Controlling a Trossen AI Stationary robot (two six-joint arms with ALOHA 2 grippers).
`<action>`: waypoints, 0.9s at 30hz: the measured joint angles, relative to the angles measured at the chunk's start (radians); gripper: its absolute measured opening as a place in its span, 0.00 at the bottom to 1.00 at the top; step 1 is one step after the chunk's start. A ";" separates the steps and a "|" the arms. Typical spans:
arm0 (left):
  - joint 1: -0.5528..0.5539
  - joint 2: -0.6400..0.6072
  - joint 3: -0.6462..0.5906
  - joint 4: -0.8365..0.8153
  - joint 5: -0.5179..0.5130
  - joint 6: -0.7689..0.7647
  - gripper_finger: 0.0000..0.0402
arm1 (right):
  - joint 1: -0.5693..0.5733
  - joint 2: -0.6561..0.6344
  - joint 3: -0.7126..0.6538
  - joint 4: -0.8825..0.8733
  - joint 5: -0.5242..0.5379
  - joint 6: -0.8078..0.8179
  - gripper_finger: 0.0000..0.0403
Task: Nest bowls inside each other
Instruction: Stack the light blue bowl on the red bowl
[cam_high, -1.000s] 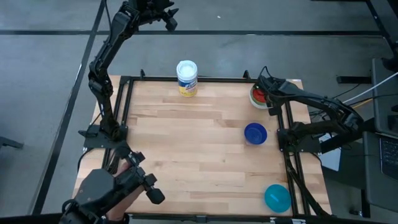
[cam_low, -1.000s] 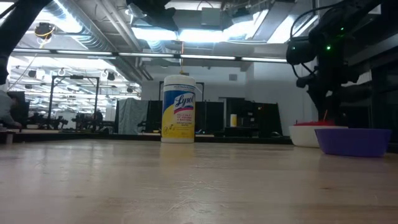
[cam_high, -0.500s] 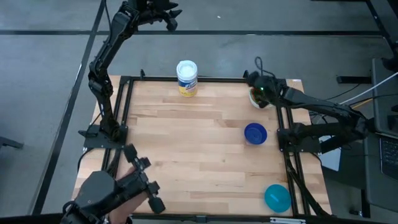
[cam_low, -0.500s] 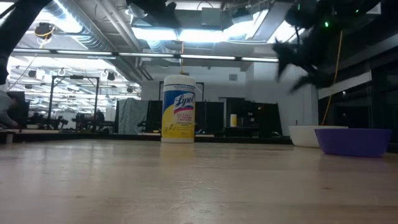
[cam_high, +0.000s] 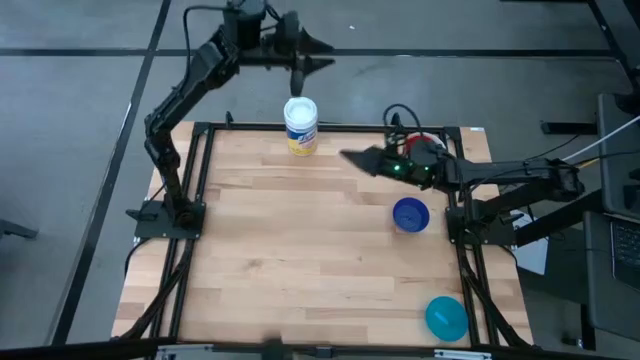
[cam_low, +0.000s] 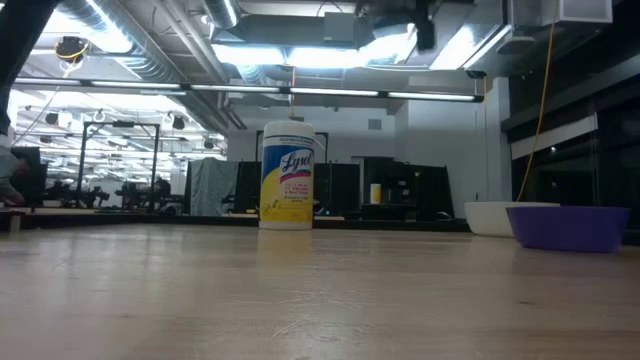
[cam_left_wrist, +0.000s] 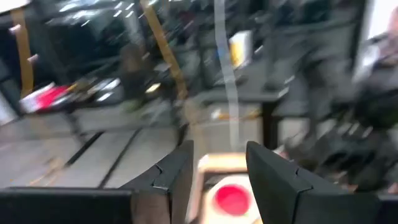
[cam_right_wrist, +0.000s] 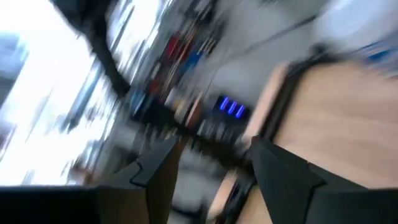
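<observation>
Three bowls show from above: the dark blue bowl (cam_high: 410, 214) near the table's (cam_high: 300, 250) right edge, the teal bowl (cam_high: 446, 317) at the near right corner and a white bowl with red inside, partly hidden by the right arm, at the far right corner; the low view shows the white bowl (cam_low: 490, 218) behind the blue one, contents hidden. Left wrist view catches the white bowl's red inside (cam_left_wrist: 232, 199); left gripper (cam_left_wrist: 217, 180) and right gripper (cam_right_wrist: 214, 168) both hang spread apart, empty, above the table's far side by the canister (cam_high: 300, 125).

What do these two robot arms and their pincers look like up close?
Both arms are dark, nearly black, built of slim jointed segments. The right arm carries a black cable loop and a small green light near its wrist. The left gripper and right gripper each end in two flat, angular dark fingers. No markings show.
</observation>
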 joint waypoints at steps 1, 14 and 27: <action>-0.035 -0.014 0.000 0.011 -0.001 -0.024 0.36 | 0.013 0.021 0.037 0.002 -0.057 -0.039 0.50; -0.707 -0.109 0.003 -0.068 -0.667 -0.248 0.36 | 0.265 0.137 0.248 -0.195 -0.637 -0.401 0.50; -1.177 -0.023 0.000 -0.712 -1.313 -0.927 0.36 | 0.610 0.132 0.246 -1.173 -0.372 -0.340 0.50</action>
